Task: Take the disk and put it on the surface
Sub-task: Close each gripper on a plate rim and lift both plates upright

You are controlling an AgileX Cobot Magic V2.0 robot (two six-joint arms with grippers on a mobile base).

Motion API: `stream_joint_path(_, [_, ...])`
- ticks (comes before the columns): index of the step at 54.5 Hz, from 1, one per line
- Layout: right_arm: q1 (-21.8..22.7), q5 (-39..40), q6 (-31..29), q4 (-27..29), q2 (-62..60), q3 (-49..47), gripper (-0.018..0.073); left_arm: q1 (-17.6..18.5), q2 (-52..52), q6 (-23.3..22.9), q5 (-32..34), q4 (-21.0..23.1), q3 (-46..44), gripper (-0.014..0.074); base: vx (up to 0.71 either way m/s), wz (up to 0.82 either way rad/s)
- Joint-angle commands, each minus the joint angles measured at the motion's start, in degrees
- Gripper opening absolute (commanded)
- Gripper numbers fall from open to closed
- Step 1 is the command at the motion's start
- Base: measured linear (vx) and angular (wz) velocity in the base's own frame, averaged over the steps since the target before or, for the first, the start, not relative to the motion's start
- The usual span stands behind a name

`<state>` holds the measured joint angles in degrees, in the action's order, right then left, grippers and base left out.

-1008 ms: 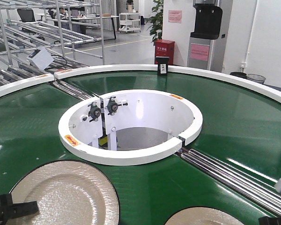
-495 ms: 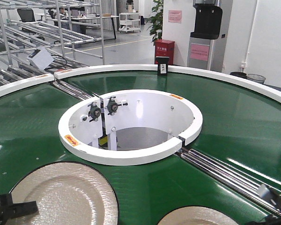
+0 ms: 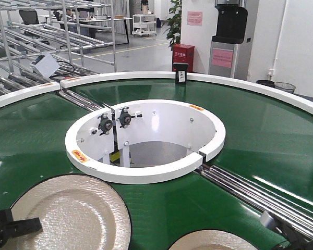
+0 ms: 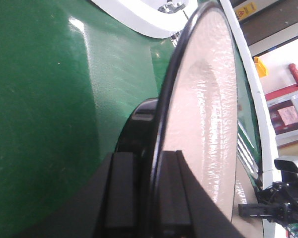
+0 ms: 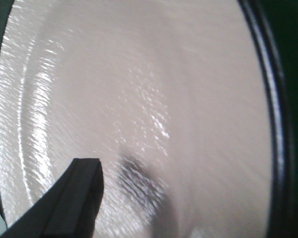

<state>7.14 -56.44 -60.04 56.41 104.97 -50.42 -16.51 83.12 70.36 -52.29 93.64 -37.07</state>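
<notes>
Two cream disks with black rims are in view: the left one is held up above the green belt (image 3: 281, 135), the right one lies on it. The left disk (image 3: 68, 213) is at the bottom left, and my left gripper (image 3: 10, 229) is at its near-left edge. In the left wrist view the left gripper (image 4: 148, 193) is shut on that disk's (image 4: 208, 109) black rim, one finger on each side. The right disk (image 3: 219, 240) is cut off by the bottom edge, with my right gripper (image 3: 289, 234) just to its right. The right wrist view is filled by this disk (image 5: 149, 89). Only one finger (image 5: 77, 198) shows above it, well left of centre. The surface is out of view.
A raised white ring (image 3: 146, 172) surrounds the belt's central opening. Metal rollers (image 3: 250, 192) cross the belt from the ring toward the right gripper. A white outer rim (image 3: 281, 94) bounds the belt. Shelving and a red box stand beyond.
My right gripper has come in from the right edge toward the right disk. More of that disk shows. The left disk's far edge sits slightly higher in the picture; the left gripper has barely shifted.
</notes>
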Motion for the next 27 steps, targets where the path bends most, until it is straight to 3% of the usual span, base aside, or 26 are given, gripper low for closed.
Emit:
stream_joint_path(1, [-1.0,-1.8,-0.7,2.8,-1.9,-1.0,0.0475,0.0,-2.3,-0.8,-5.1,6.2,-1.6,-0.0008,0.00,0.00])
stream_joint_path(8, [-0.8,-4.1,0.2,3.5,-2.4,-1.1,0.0321,0.0,-2.3,-0.8,-5.1,6.2,-1.6,-0.0008,0.00,0.00])
stream_joint_path(17, [0.6,-6.6,7.6,3.7,-4.8,-1.1,-0.0001,0.0,-2.3,-0.7,-3.8,6.2,-1.6,-0.0008,0.00,0.00])
stream_joint_path(27, [3.6,-8.0,11.4,8.5,-11.0,-1.1,-0.0012,0.0,-2.3,-2.7,-3.6,7.1,-1.6,-0.0008,0.00,0.00])
